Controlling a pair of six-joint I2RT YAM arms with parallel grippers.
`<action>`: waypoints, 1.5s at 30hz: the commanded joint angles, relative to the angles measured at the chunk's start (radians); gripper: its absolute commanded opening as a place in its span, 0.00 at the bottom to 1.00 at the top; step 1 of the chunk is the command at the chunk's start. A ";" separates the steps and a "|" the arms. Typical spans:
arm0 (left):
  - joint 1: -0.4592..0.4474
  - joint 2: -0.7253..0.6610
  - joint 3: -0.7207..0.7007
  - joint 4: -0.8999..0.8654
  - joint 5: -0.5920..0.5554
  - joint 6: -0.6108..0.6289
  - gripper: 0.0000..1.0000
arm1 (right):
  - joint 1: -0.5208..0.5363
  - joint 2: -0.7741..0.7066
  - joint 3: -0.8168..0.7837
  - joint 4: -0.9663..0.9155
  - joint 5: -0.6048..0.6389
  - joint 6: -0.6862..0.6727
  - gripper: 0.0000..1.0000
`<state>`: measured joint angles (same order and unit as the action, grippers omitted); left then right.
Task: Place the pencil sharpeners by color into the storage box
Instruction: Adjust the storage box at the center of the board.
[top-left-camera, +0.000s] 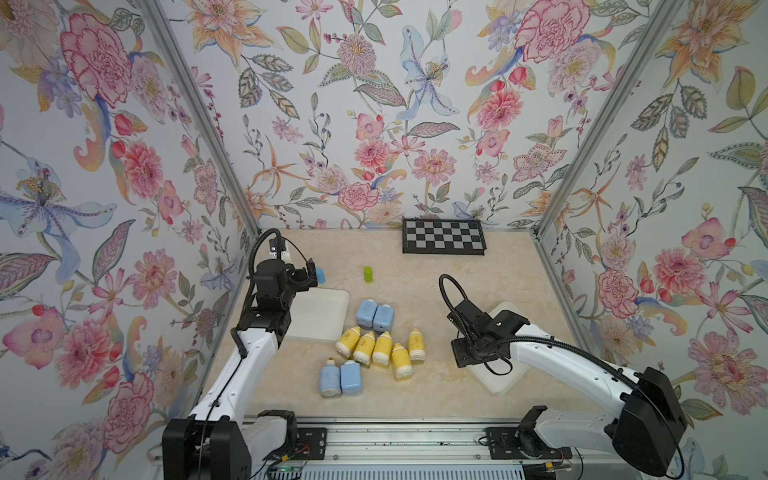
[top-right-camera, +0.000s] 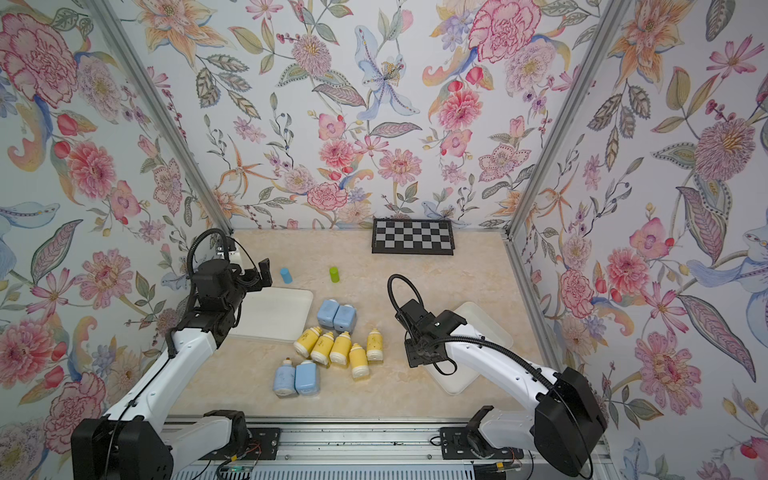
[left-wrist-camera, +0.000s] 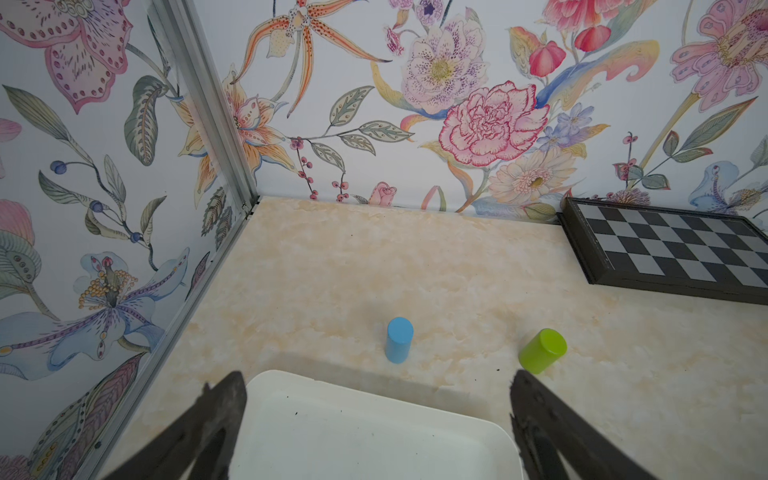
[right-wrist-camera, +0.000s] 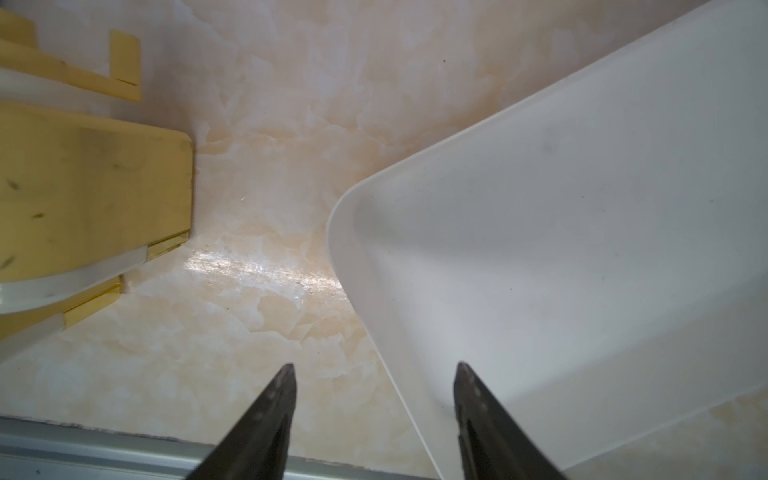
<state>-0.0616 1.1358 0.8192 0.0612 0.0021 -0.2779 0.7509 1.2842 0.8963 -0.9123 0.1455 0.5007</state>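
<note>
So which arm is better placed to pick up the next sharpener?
Probably the right arm: its jaws hang low beside the yellow sharpeners, over its tray's edge. The left arm's jaws point toward the back wall, away from them.

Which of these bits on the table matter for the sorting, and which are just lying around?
For the job: blue pencil sharpeners, yellow pencil sharpeners, left white tray, right white tray.
Just lying about: blue cylinder, green cylinder, chessboard.

The pencil sharpeners (top-left-camera: 382, 349) lie grouped at the centre of the table (top-left-camera: 415, 291), between the left tray (top-left-camera: 324, 316) and the right tray (top-left-camera: 505, 384). Two upright cylinders (top-left-camera: 368, 274) stand farther back. The checkerboard (top-left-camera: 443, 241) lies, apparently flat, against the far wall.
</note>
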 joint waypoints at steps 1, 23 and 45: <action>0.005 -0.014 0.026 -0.037 0.035 0.003 0.99 | 0.003 0.030 -0.008 -0.035 -0.003 0.029 0.58; 0.006 -0.013 0.017 -0.020 0.020 0.000 0.99 | -0.094 0.233 0.000 0.083 -0.112 0.035 0.31; 0.005 0.022 0.044 -0.034 -0.037 0.017 0.99 | -0.237 0.565 0.302 0.098 -0.170 -0.109 0.13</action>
<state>-0.0616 1.1442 0.8219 0.0444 -0.0078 -0.2764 0.5373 1.8107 1.1492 -0.8143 -0.0048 0.4213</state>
